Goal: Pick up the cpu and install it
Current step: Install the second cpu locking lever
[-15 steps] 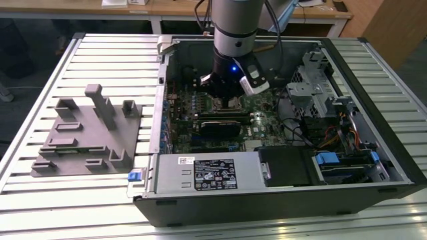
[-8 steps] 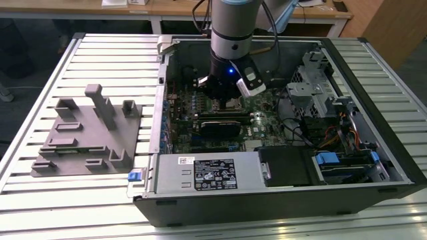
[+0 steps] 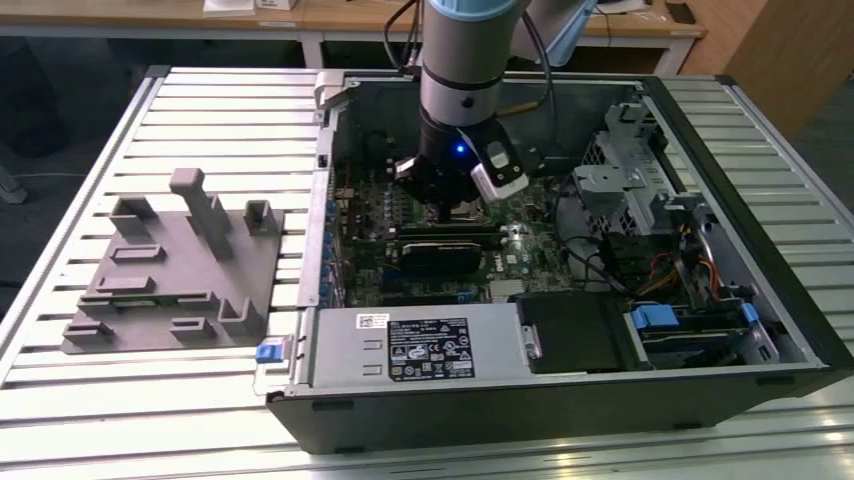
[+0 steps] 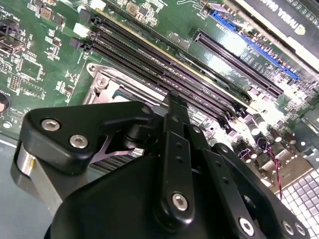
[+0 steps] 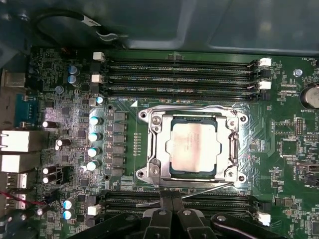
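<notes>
Black linkages of the end effector (image 5: 172,199) crowd the near edge in the first wrist view, and its two fingers (image 5: 167,200) meet there with no gap and nothing between them. Just beyond them the cpu (image 5: 193,148) lies flat in its socket, silvery top facing up, inside the metal frame (image 5: 152,144) that runs round it. Four screws sit at the frame's corners. A thin wire lever (image 5: 184,191) lies slanted between the frame and the end effector. Rows of long memory slots (image 5: 182,74) run on the far side of the socket, and another set (image 5: 209,201) on the near side (partly hidden by the black links).

In the second wrist view the end effector (image 4: 172,102) hangs close over the green board (image 4: 30,69), its tip over the socket's edge, beside the memory slots.

From the exterior view, the arm (image 3: 461,90) reaches straight down into the open computer case (image 3: 561,400), which lies on its side on the slatted worktop (image 3: 80,400). A grey plastic fixture (image 3: 174,270) sits on the worktop towards the exterior view's left, well apart from the arm.
</notes>
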You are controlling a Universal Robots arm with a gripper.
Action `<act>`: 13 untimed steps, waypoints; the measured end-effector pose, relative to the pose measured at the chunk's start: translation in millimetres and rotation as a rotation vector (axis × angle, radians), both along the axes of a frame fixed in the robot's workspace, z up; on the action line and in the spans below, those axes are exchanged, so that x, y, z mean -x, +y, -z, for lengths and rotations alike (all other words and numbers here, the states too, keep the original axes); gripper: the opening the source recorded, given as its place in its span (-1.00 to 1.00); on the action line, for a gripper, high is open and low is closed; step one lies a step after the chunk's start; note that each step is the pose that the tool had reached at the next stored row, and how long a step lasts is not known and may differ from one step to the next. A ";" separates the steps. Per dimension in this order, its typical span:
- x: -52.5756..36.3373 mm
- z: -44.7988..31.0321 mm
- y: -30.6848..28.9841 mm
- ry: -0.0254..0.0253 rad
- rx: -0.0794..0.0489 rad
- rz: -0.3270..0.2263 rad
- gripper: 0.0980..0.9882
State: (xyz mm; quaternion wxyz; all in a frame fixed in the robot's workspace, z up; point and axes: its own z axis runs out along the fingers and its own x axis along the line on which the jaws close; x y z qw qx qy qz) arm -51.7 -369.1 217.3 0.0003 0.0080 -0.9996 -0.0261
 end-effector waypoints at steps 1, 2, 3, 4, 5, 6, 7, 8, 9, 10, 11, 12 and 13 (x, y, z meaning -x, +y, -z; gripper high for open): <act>0.0 0.0 0.0 0.0000 0.000 0.000 -0.98; 0.0 0.0 0.0 0.0000 0.000 0.000 -0.98; 0.0 0.0 0.0 0.0000 0.000 0.000 -0.98; 0.0 0.1 -0.1 -0.0001 0.000 0.000 -0.98; 0.0 0.1 -0.1 0.0000 0.000 0.000 -0.98; 0.0 0.1 -0.1 0.0000 0.000 0.000 -0.98; 0.0 0.1 -0.2 0.0000 0.000 0.000 -0.98; 0.0 0.1 -0.2 0.0000 0.000 0.000 -0.98; 0.1 0.1 -0.4 0.0000 0.000 0.000 -0.98; 0.2 0.3 -0.6 0.0000 -0.001 0.000 -0.98; 0.3 0.4 -0.9 0.0001 -0.002 0.000 -0.98; 0.4 0.7 -1.2 0.0001 -0.004 0.000 -0.98; 0.6 0.9 -1.6 0.0001 -0.009 0.000 -0.98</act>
